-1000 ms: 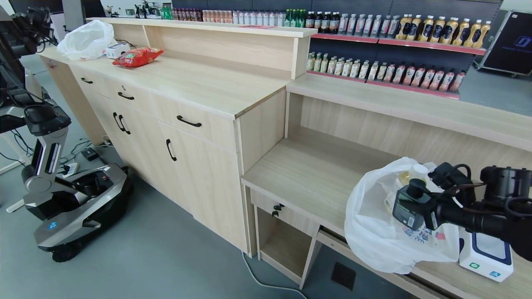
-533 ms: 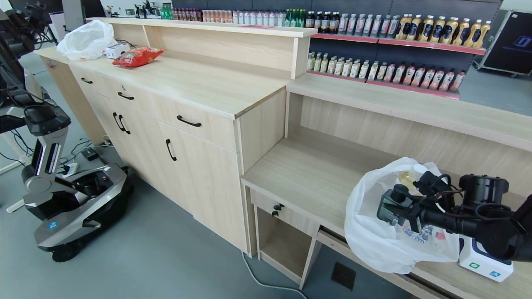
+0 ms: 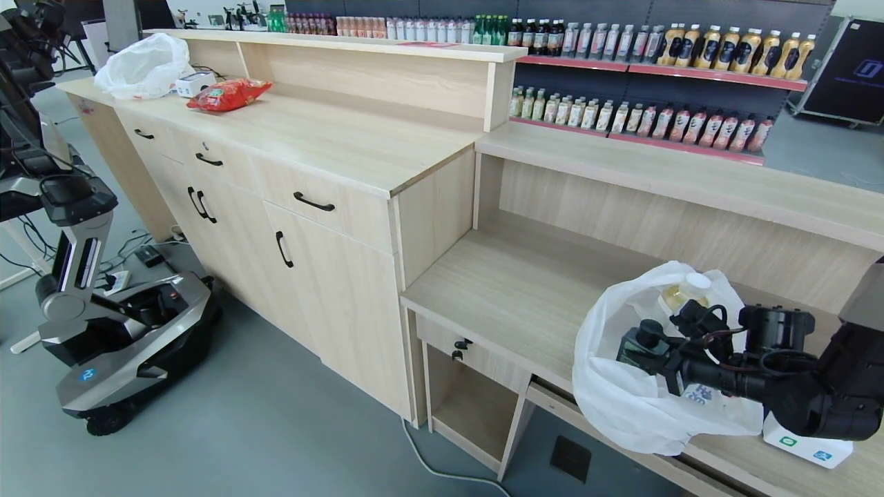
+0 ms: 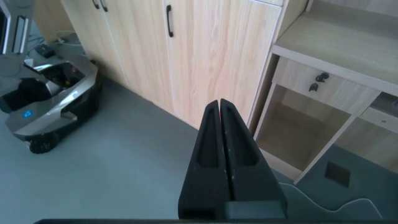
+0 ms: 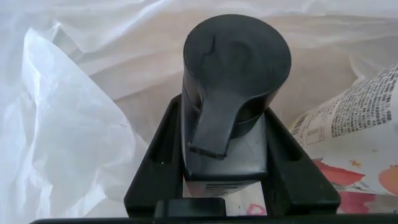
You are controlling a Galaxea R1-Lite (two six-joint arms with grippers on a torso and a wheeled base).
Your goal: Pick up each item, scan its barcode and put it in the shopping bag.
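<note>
At the mouth of the shopping bag, the right gripper is clamped on a dark capped bottle, so the bagging step seems in hand. Next it should lower and let go. The left gripper, well away from the bag, is closed and empty.

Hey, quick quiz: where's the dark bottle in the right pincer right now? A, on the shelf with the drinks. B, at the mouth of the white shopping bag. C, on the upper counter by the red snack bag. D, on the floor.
B: the right pincer grips the dark bottle, with the white shopping bag plastic all around it.
</note>
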